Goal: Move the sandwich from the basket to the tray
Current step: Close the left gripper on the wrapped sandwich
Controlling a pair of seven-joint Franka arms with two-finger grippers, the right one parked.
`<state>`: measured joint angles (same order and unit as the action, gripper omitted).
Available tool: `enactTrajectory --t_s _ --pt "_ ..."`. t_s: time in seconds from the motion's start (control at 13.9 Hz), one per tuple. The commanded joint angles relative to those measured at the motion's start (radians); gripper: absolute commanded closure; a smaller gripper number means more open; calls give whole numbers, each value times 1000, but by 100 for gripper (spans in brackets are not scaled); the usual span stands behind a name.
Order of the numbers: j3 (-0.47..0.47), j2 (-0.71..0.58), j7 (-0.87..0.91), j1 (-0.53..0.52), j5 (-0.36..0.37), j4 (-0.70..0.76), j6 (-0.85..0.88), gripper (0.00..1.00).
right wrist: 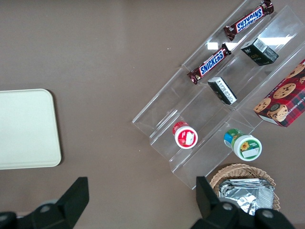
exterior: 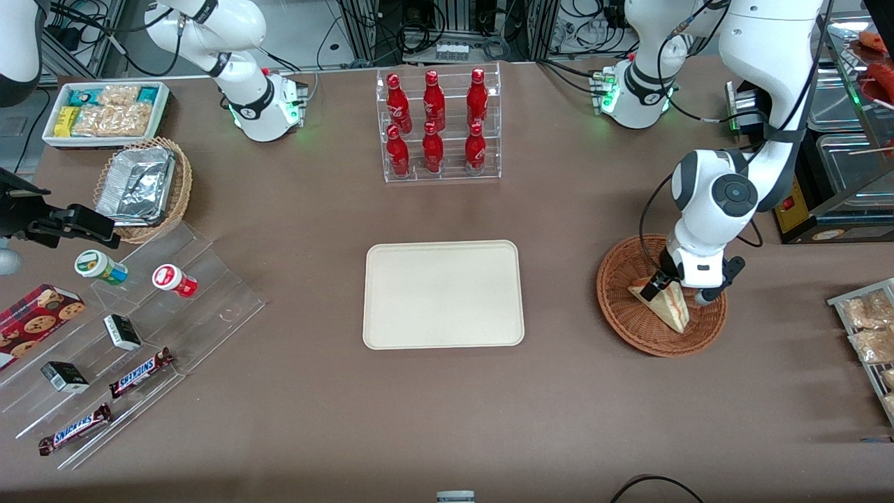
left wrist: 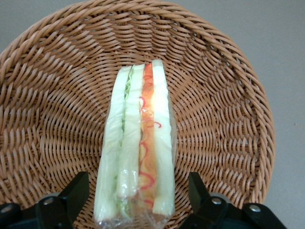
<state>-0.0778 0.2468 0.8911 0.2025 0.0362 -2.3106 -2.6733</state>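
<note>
The sandwich [exterior: 663, 304] [left wrist: 138, 143], a plastic-wrapped wedge with pale bread and red, orange and green filling, stands on edge in the reddish-brown wicker basket [exterior: 618, 311] [left wrist: 52, 114]. My left gripper [exterior: 678, 289] [left wrist: 137, 187] is lowered into the basket and open. Its black fingers [left wrist: 76, 192] stand on either side of the sandwich's near end, and a narrow strip of wicker shows between each finger and the wrap. The cream-white tray [exterior: 443, 294] [right wrist: 26, 129] lies bare at the table's middle, beside the basket toward the parked arm's end.
A clear rack of red bottles [exterior: 438, 126] stands farther from the front camera than the tray. Toward the parked arm's end are a foil-lined basket [exterior: 143, 188], a snack bin [exterior: 106, 112] and a clear stepped stand [exterior: 140, 335] with snacks. Metal trays [exterior: 848, 147] and packets [exterior: 869, 328] flank the basket.
</note>
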Motion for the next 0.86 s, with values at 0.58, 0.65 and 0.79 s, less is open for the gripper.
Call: enactTrajectory --t_s 0.58,0.65,0.79 --pt "-10 2 6 -2 14 20 1 100" --pt "-10 0 6 -2 16 26 4 100" --pt "-10 -12 6 0 16 48 41 100"
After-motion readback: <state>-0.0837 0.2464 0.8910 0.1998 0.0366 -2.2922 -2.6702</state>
